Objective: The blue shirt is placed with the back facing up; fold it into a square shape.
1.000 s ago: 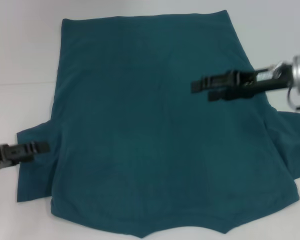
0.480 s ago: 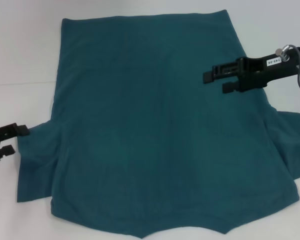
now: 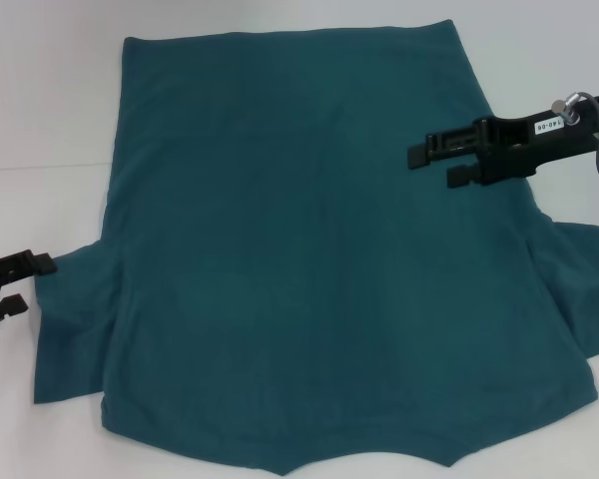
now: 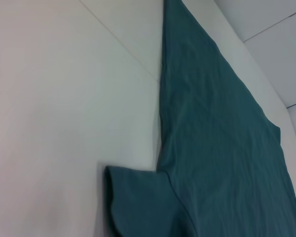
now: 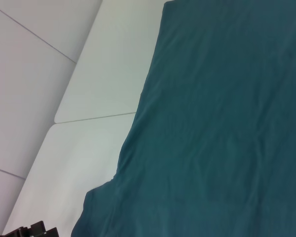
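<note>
The blue shirt (image 3: pixel 309 259) lies spread flat on the white table, plain side up, hem at the far end and neckline at the near edge. Its left sleeve (image 3: pixel 70 329) shows a small ridge by the armpit. My left gripper (image 3: pixel 22 284) hovers open low over the table, just off that sleeve's outer edge, with nothing in it. My right gripper (image 3: pixel 437 167) hovers open over the shirt's right side, above the right sleeve (image 3: pixel 579 289), holding nothing. The left wrist view shows the shirt's side edge (image 4: pixel 222 148) and the sleeve (image 4: pixel 138 202). The right wrist view shows the shirt's body (image 5: pixel 222 123).
Bare white table (image 3: pixel 40 110) surrounds the shirt on the left, far and right sides. A seam between table panels (image 3: pixel 40 168) runs across at the left. The shirt's near edge reaches the bottom of the head view.
My left gripper has drawn back leftward off the left sleeve and now shows open. My right gripper has shifted right and slightly up over the shirt, its fingers now showing spread.
</note>
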